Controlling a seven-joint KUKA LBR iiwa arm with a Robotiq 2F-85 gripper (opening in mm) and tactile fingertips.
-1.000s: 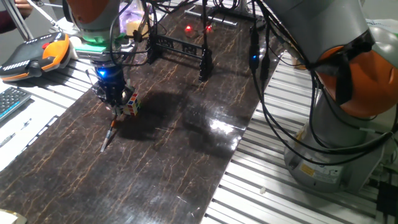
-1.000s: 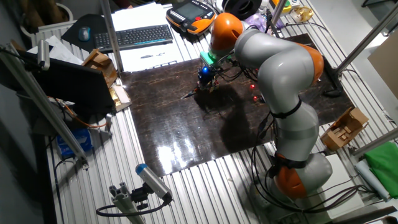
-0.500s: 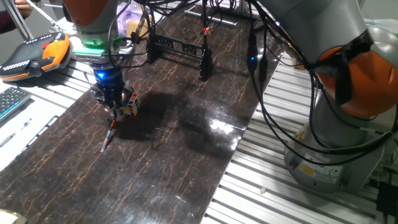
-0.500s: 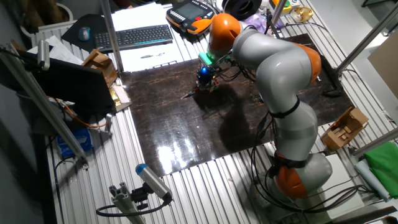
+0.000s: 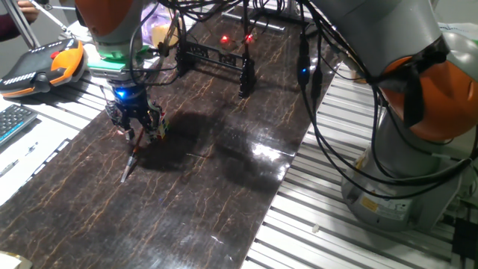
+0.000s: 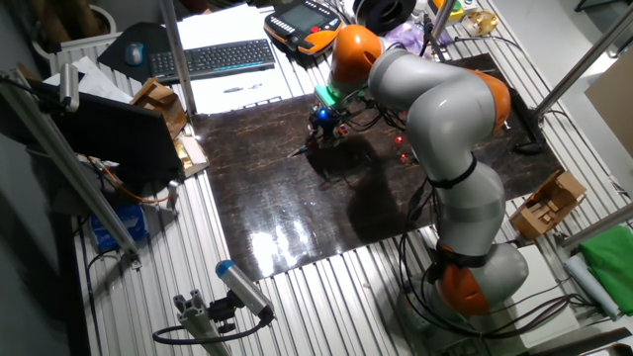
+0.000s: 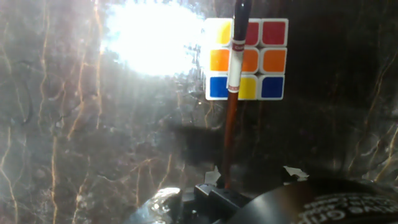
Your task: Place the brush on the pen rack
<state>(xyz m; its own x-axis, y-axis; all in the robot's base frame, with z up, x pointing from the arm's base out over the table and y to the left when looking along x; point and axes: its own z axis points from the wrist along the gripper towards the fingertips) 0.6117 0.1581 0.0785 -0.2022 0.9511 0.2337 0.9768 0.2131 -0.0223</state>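
Dark, glossy marble-patterned table (image 5: 224,187) with pale veins carries everything. At its far end stands the pen rack (image 5: 213,54), a low black metal frame, nothing on its bar. The gripper (image 5: 134,127) is partly open around the brush (image 5: 131,157), a thin orange stick slanting down to the table. In the hand view the brush (image 7: 231,93) crosses a glossy multicoloured cube (image 7: 264,59).

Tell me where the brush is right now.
In one fixed view the brush sits at the table's left side, slanting down from the gripper beside the puzzle cube; in the hand view it crosses the cube's face.
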